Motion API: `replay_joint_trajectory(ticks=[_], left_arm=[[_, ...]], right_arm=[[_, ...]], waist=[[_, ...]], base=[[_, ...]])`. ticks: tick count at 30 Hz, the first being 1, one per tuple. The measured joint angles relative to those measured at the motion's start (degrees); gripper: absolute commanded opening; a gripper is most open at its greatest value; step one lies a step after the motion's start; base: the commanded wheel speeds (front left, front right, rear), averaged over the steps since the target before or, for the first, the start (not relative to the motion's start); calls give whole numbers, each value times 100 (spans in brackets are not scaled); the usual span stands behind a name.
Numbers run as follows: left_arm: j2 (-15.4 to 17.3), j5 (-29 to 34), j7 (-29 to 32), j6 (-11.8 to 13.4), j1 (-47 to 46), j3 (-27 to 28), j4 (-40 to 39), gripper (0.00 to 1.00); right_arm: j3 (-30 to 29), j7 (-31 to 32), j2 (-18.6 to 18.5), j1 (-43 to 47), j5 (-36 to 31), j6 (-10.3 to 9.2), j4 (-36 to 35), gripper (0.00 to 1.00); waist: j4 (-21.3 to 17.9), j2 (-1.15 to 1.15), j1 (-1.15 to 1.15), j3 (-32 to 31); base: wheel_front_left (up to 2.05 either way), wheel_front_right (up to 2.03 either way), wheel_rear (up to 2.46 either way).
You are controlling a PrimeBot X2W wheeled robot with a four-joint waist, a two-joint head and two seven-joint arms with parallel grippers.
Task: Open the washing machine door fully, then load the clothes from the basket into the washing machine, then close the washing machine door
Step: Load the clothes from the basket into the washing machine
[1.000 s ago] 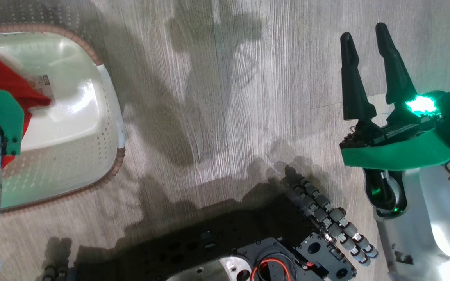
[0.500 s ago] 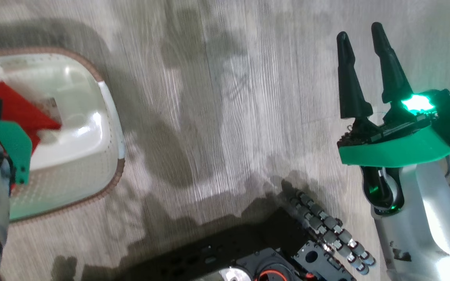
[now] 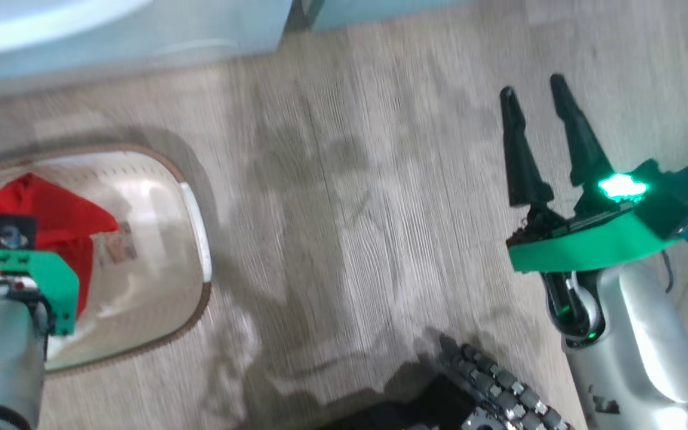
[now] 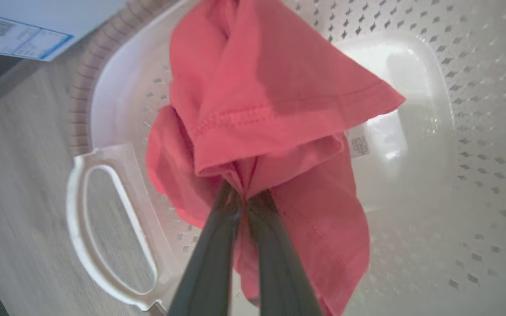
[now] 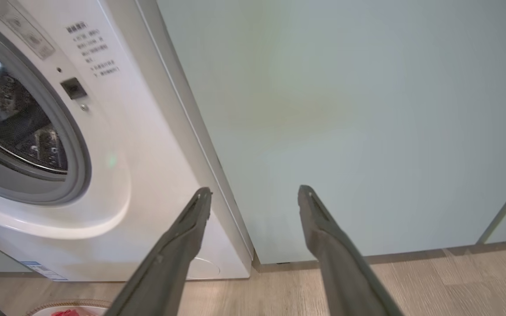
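Left jaws tight on red clothes [image 4: 279,109], white label [image 4: 359,145] print illegible.

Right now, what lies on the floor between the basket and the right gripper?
Nothing. In the head view, the wooden floor between the basket and the open right gripper is bare, with only shadows on it.

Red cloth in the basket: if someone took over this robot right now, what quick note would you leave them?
Left gripper: shut on the red garment, which hangs over the basket.
Right gripper: open, holding nothing, above the floor.
Washing machine: drum mouth uncovered, so the door seems to be open already.
Left to do: carry the garment into the drum, let go, check the basket for more, close the door.
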Motion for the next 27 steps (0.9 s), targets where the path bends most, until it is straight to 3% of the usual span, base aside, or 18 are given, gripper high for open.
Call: replay_joint_trajectory(ticks=[6, 14, 27], left_arm=[[-116, -94, -643, -20, 304, -1, 7, 0], [-292, -200, -1025, -109, 421, -13, -31, 0], [-345, -172, -1066, -48, 1272, -179, -1781, 0]], right_arm=[[62, 0, 0, 63, 0, 0, 70, 100], [90, 1, -1, 326, -51, 0, 219, 100], [75, 1, -3, 691, -49, 0, 387, 100]], waist=[[59, 0, 0, -618], [206, 0, 0, -1335], [418, 0, 0, -2369]], base=[[0, 0, 0], [0, 0, 0], [0, 0, 0]])
